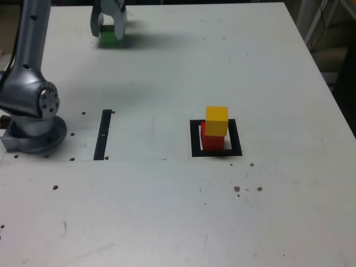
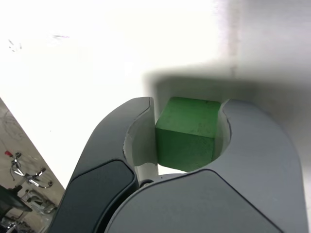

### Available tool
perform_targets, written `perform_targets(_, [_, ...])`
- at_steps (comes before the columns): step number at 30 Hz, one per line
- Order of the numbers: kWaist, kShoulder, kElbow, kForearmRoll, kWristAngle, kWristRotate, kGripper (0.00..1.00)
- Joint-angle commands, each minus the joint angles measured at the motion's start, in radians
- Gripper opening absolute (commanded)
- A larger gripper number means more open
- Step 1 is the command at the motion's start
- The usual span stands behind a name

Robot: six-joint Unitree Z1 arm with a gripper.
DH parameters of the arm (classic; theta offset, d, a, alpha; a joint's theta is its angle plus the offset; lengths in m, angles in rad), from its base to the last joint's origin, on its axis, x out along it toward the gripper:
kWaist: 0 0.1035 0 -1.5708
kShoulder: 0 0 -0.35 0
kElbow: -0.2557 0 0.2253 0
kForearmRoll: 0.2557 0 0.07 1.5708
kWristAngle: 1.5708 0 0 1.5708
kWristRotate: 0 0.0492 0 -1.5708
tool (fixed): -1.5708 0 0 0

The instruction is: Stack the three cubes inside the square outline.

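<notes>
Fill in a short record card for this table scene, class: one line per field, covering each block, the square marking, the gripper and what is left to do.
green block: on the table near its far edge, between the gripper's jaws
gripper: shut on the green block
red block: inside the square outline, bottom of the stack
yellow block: on top of the red block
square outline: black border, white centre, holds the two-block stack
black strip: to the exterior view's left of the outline, nothing on it
left to do: green block not yet on the stack

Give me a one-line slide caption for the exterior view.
End effector shut on the green cube at the table's far edge; yellow cube sits on red cube inside the square outline.
</notes>
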Motion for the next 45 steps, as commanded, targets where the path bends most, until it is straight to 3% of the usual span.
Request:
perform_targets(1, [-0.011,-0.019,0.004,0.001,-0.002,-0.006,0.33])
perform_targets(9, [-0.049,-0.074,0.021,0.019,-0.013,-0.024,0.33])
perform_targets(17, [-0.126,-0.181,0.097,0.021,-0.097,-0.089,0.33])
perform_targets(31, [-0.422,-0.409,0.228,0.079,-0.109,-0.348,0.33])
perform_targets(45, [-0.752,-0.450,0.210,0.198,-0.144,-0.594,0.33])
